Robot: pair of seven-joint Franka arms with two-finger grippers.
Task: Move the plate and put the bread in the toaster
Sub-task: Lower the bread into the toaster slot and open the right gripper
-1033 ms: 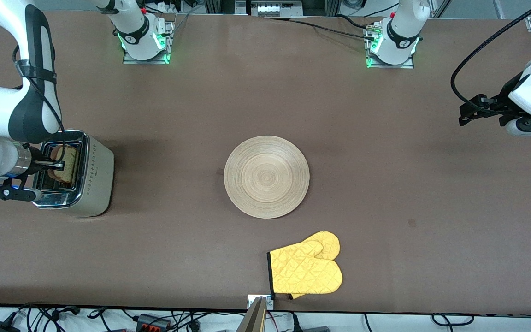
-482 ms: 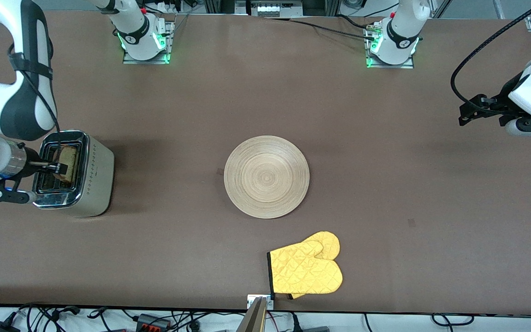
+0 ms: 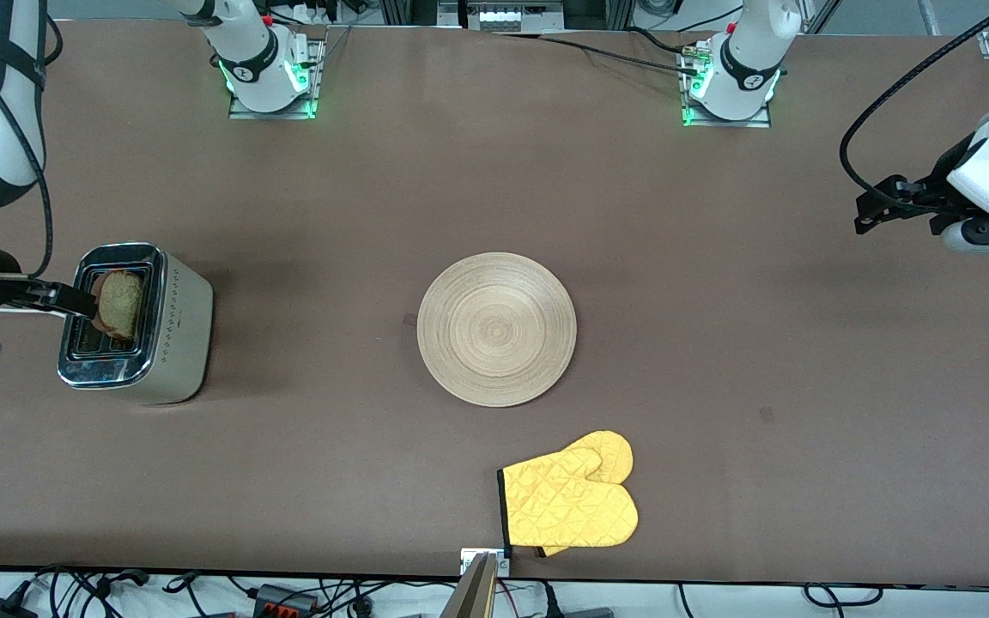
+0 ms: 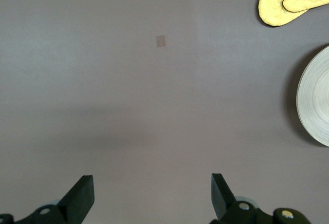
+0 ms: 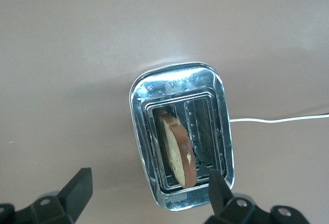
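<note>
The toaster (image 3: 170, 326) stands near the right arm's end of the table, chrome top up. The bread (image 3: 121, 305) stands in one slot, leaning and sticking out above the top; it also shows in the right wrist view (image 5: 177, 149), inside the toaster (image 5: 141, 126). My right gripper (image 3: 65, 298) is open and empty, up over the toaster's outer edge, apart from the bread; it shows in its own view too (image 5: 149, 193). The plate (image 3: 496, 329) lies bare at the table's middle. My left gripper (image 3: 876, 210) waits open and empty over the left arm's end of the table.
A yellow oven mitt (image 3: 570, 502) lies nearer to the front camera than the plate, close to the table's edge. The toaster's white cord (image 5: 277, 119) runs off across the table. The left wrist view shows the mitt (image 4: 288, 0) and the plate's rim (image 4: 316, 98).
My right gripper has let go of the bread and drawn back off the toaster toward the table's end. The bread stays in the slot. The left arm has not moved.
</note>
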